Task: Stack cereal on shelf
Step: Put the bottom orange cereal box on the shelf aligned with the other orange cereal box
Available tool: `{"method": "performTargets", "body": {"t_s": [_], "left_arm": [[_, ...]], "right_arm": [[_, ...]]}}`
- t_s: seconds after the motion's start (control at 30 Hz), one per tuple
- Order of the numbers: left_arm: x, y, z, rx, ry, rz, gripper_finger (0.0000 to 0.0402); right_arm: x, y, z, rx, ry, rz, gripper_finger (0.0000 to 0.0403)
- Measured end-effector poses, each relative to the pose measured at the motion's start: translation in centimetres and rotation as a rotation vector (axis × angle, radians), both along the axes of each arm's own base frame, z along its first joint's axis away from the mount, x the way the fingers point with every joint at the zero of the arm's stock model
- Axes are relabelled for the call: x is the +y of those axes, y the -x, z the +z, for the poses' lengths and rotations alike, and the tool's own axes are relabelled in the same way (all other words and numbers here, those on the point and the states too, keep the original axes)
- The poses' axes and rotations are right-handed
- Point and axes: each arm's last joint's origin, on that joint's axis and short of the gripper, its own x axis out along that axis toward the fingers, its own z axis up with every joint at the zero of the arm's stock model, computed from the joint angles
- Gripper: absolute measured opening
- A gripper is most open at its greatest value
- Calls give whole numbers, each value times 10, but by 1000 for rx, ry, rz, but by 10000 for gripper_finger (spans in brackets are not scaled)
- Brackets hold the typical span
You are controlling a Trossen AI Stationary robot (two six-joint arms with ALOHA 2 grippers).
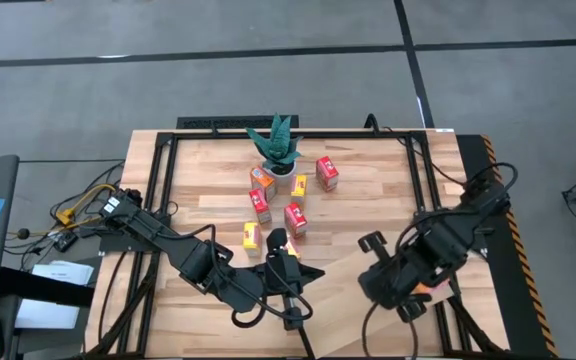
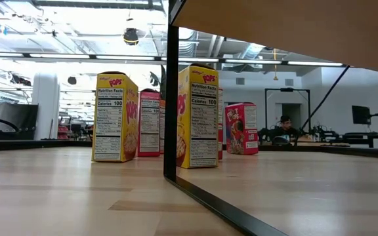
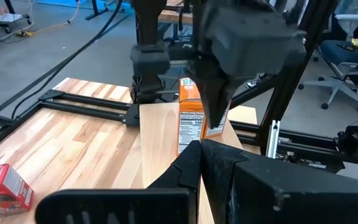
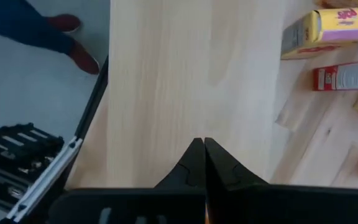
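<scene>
High view: left gripper (image 1: 286, 262) and right gripper (image 1: 400, 288) hover near the table's front edge, both pinched shut and empty, over the pale shelf (image 1: 343, 300); cereal boxes (image 1: 294, 218) cluster mid-table by the plant (image 1: 276, 146), apparently awaiting stacking.

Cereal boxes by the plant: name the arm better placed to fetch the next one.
Probably left. Its gripper sits beside the yellow box; the right gripper is away over the shelf.
</scene>
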Motion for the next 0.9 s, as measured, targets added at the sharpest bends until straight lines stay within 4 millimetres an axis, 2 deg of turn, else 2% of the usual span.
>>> {"method": "performTargets", "body": {"t_s": [0.23, 0.33, 0.5, 0.6, 0.77, 0.9], "left_arm": [[0, 0, -1, 10, 5, 10, 0], [1, 0, -1, 9, 3, 21, 0], [1, 1, -2, 11, 2, 27, 0], [1, 1, -3, 20, 1, 32, 0], [7, -2, -3, 22, 5, 51, 0], [12, -5, -3, 22, 7, 64, 0]], "right_arm": [[-7, 8, 10, -28, -20, 1, 6], [-13, 16, 15, -45, -34, 1, 6], [-25, 33, 6, 1, -26, -23, 6], [-36, 45, 13, -29, -35, -62, 6], [-40, 43, 17, -62, -36, -95, 6], [-34, 29, 7, -30, 3, -87, 7]]}}
